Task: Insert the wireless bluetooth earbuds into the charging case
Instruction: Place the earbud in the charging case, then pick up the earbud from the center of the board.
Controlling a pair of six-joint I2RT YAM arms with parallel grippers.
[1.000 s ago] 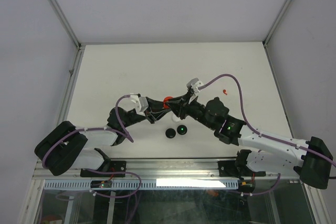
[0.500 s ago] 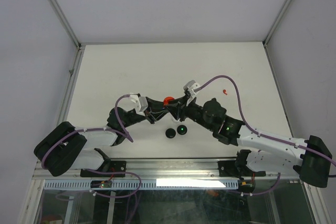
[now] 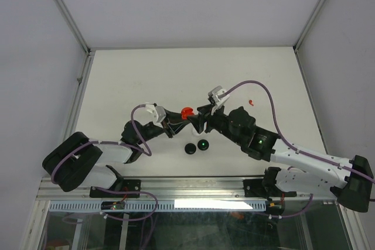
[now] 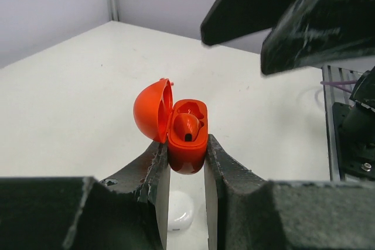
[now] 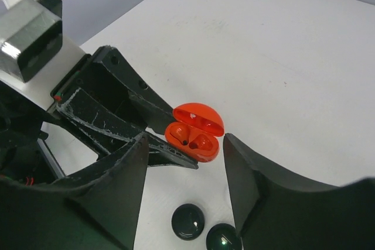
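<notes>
Left arm [image 3: 111,153]: reaches from the near left corner toward the middle of the desk [image 3: 176,68].
Left fingers [image 4: 186,144]: clenched on the charging case [image 4: 187,144], one finger pressed to each side of its lower half, holding it above the desk.
Charging case: red and upright, in the middle of the desk in the top view.
Lid [image 4: 152,109]: swung open to the left in the left wrist view.
Red earbud [image 4: 187,127]: sits in the near well of the case. I cannot tell whether the other well is filled.
White rounded thing [image 4: 179,215]: on the desk below the case, partly hidden by the left fingers.
Black discs: two lie side by side on the desk near the case, one [image 3: 190,149] left of the other [image 3: 203,144].
Right fingers [image 5: 184,140]: spread apart and grasping nothing, just beside the case and not touching it.
Loose red earbud [image 3: 250,102]: lies on the desk right of both arms' fingers, well apart from the case.
</notes>
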